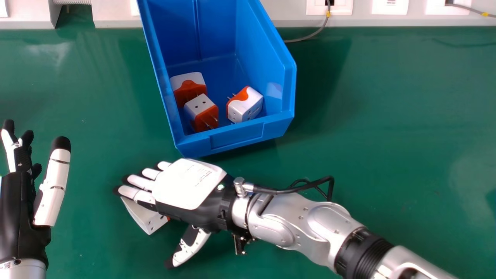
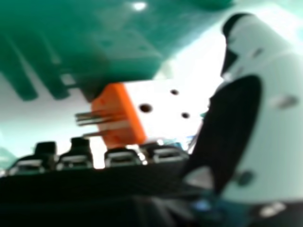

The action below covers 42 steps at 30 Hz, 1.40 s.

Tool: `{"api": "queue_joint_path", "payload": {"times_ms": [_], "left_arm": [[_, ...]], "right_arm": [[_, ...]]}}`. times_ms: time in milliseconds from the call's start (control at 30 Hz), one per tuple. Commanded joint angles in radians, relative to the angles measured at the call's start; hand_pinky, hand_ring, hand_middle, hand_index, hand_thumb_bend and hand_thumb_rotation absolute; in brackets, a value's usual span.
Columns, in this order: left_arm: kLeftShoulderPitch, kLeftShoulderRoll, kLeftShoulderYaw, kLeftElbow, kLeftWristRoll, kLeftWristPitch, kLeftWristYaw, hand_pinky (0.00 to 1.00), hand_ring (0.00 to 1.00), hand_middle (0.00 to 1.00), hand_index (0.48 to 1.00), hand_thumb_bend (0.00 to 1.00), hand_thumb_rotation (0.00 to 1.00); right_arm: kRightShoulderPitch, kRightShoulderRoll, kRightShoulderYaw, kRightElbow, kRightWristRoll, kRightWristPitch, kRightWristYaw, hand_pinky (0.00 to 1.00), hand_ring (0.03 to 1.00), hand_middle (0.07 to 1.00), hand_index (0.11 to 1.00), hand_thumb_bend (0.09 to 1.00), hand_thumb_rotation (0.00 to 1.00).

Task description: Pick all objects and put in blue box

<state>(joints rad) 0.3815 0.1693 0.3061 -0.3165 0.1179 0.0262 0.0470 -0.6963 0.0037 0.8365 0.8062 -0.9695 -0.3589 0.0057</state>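
My right hand (image 1: 186, 184) is palm down over the table in the head view, fingers straight and thumb spread apart. Partly hidden beneath its fingers lies a white and orange plug adapter (image 1: 149, 221). In the right hand view that adapter (image 2: 161, 109) stands between the fingertips and the thumb of my right hand (image 2: 246, 113), its metal prongs showing. The blue box (image 1: 236, 136) holds three more adapters: one (image 1: 188, 87) at the left wall, another (image 1: 202, 112) in front of it, a third (image 1: 245, 104) to the right. My left hand (image 1: 52, 190) is open at the left edge.
A green table (image 1: 387, 116) carries everything. Behind it runs a pale panel (image 1: 360, 19) with sockets, and a thin grey cable (image 1: 310, 37) comes down behind the box. The box's front wall stands just beyond my right hand.
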Motion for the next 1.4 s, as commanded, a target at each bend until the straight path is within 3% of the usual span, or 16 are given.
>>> {"api": "queue_joint_path", "payload": {"times_ms": [0,333,700,933,1367], "left_arm": [[0.001,-0.002,-0.003,-0.032,0.013,-0.007,0.008,0.95,1.0,0.99,0.98,0.45,0.89],[0.0,-0.009,-0.019,-0.029,0.03,-0.023,0.016,0.94,1.0,0.99,0.98,0.44,0.89],[-0.001,-0.017,-0.03,-0.028,0.032,-0.032,0.02,0.94,1.0,0.99,0.981,0.44,0.9],[0.004,-0.028,-0.042,-0.053,0.045,-0.021,0.027,0.94,1.0,0.99,0.981,0.44,0.9],[0.005,-0.04,-0.054,-0.058,0.052,-0.027,0.031,0.94,1.0,0.99,0.982,0.43,0.91]], "right_arm": [[-0.031,0.015,0.005,0.009,-0.002,0.01,-0.013,0.99,1.0,1.0,1.0,0.446,0.43],[-0.049,0.052,0.021,0.055,-0.005,0.056,-0.037,0.98,1.0,1.0,1.0,0.456,0.42],[-0.08,0.084,0.033,0.09,-0.006,0.089,-0.053,0.98,1.0,1.0,1.0,0.45,0.41],[-0.09,0.098,0.037,0.112,-0.002,0.095,-0.069,0.96,1.0,1.0,1.0,0.447,0.41],[-0.114,0.126,0.05,0.179,0.001,0.091,-0.077,0.92,0.997,1.0,0.981,0.426,0.39]]}}
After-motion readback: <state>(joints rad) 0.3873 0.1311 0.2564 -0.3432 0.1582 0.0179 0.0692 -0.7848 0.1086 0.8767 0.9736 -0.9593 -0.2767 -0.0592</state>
